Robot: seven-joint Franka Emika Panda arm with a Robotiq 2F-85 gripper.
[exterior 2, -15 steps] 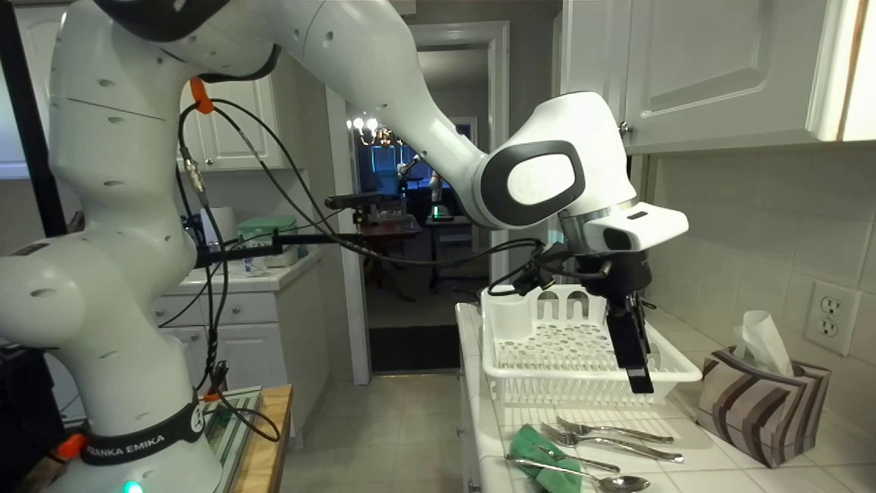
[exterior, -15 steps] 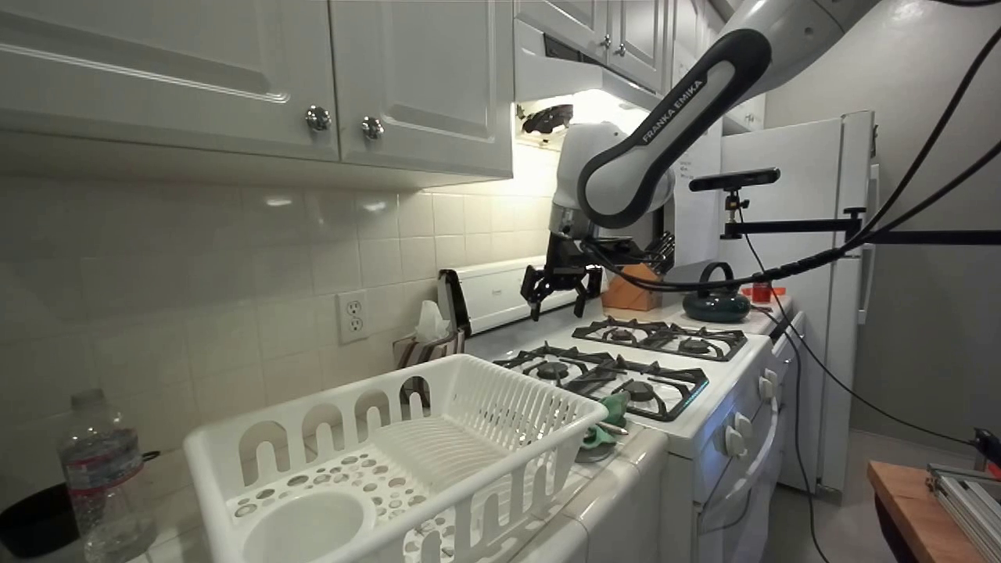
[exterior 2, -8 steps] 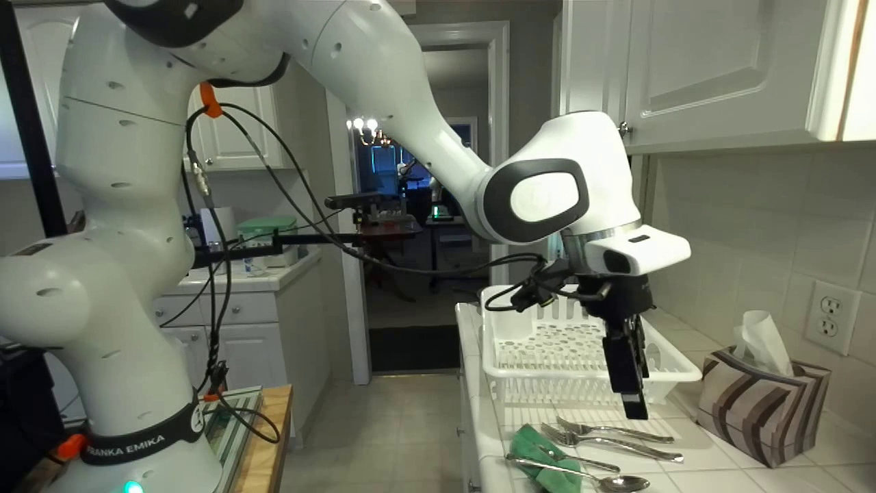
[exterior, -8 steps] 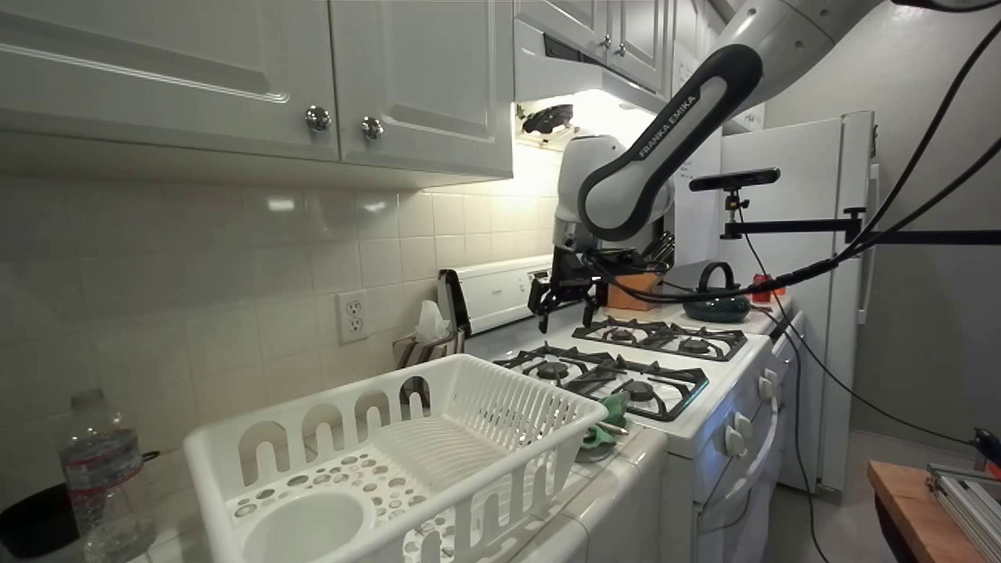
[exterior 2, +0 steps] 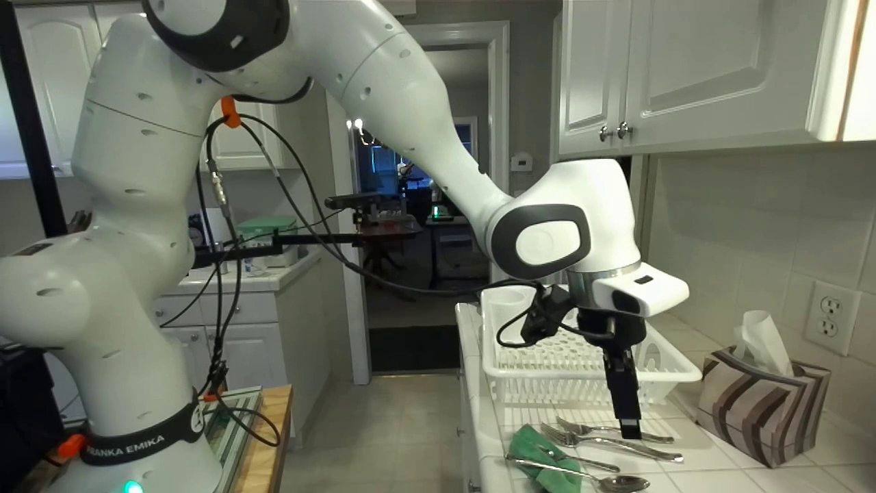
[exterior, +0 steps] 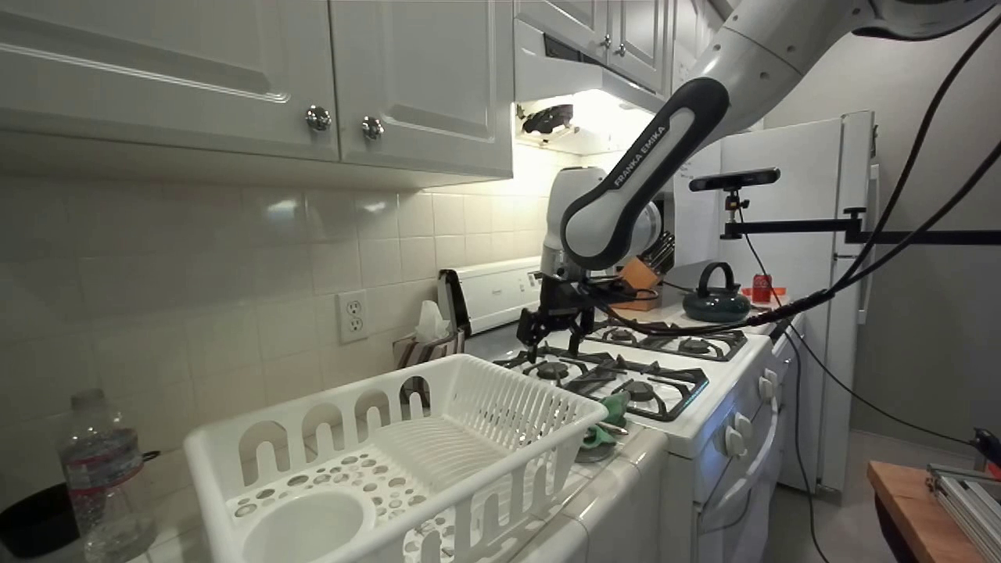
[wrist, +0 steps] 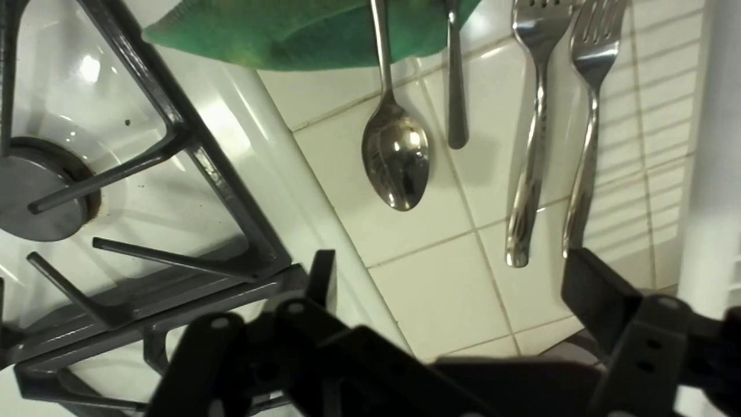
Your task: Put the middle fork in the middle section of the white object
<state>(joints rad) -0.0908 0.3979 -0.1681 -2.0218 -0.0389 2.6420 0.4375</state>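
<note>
The middle fork (wrist: 535, 127) is a shiny silver fork lying on the tiled counter between another fork (wrist: 593, 110) and a slim utensil handle (wrist: 457, 110). It also shows in an exterior view (exterior 2: 647, 450). The white rack (exterior 2: 588, 375) stands behind the forks there; in an exterior view (exterior: 199, 461) its round compartment, holed floor and ribbed slope show. Its blurred edge fills the right side of the wrist view (wrist: 712, 231). My gripper (wrist: 460, 284) is open and empty above the counter, pointing down, near the fork handle ends. It also shows in both exterior views (exterior: 554, 352) (exterior 2: 630, 433).
A spoon (wrist: 396, 153) and green cloth (wrist: 301, 35) lie beside the forks. Stove grates (wrist: 220, 185) are on the left in the wrist view. A striped tissue box (exterior 2: 759, 404) stands by the wall. A bottle (exterior: 102, 477) stands left of the rack in an exterior view.
My gripper has moved down towards the counter and the forks, staying open. The forks, spoon, cloth and rack have not moved.
</note>
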